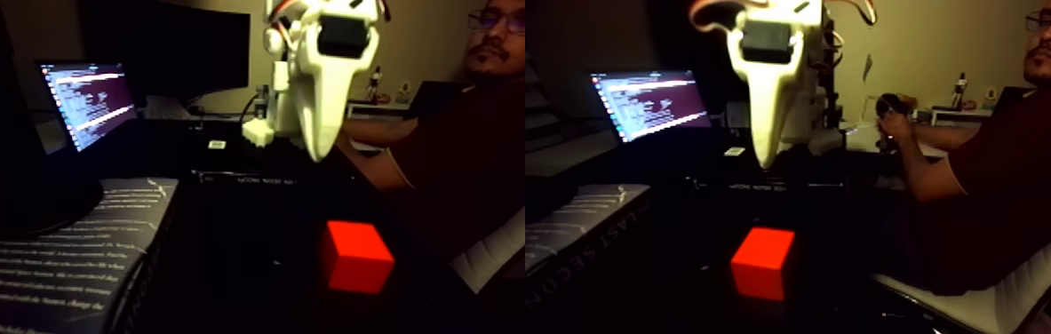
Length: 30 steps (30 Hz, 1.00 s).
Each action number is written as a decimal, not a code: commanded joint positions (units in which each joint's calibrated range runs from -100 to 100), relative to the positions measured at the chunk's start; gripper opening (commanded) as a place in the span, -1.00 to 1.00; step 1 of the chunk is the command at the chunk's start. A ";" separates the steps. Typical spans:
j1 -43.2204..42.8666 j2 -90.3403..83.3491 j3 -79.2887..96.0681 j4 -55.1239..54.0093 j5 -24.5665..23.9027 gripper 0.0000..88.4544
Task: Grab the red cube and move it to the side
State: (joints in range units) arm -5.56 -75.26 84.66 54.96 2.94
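Fingers: white plastic gripper (316, 153) hangs above the small matte red-orange cube (357, 258), tips apparently together, holding nothing.
Risk: descending unopened could knock the cube across the dark surface (239, 266).

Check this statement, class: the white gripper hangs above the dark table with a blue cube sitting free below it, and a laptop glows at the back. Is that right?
One detail is wrong: the cube is red, not blue. The fixed view shows it sitting free on the dark table, below the white gripper, with the laptop glowing at the back.
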 commanded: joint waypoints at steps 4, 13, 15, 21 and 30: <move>0.40 13.25 -16.68 0.62 9.50 -0.98; 0.31 28.04 -34.55 13.12 26.44 -0.98; -0.27 31.06 -36.55 15.23 26.93 -0.98; -0.44 36.44 -38.54 14.72 27.09 -0.98; -0.02 36.61 -38.18 14.89 26.71 -0.98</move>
State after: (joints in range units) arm -5.64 -38.66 48.28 69.24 29.79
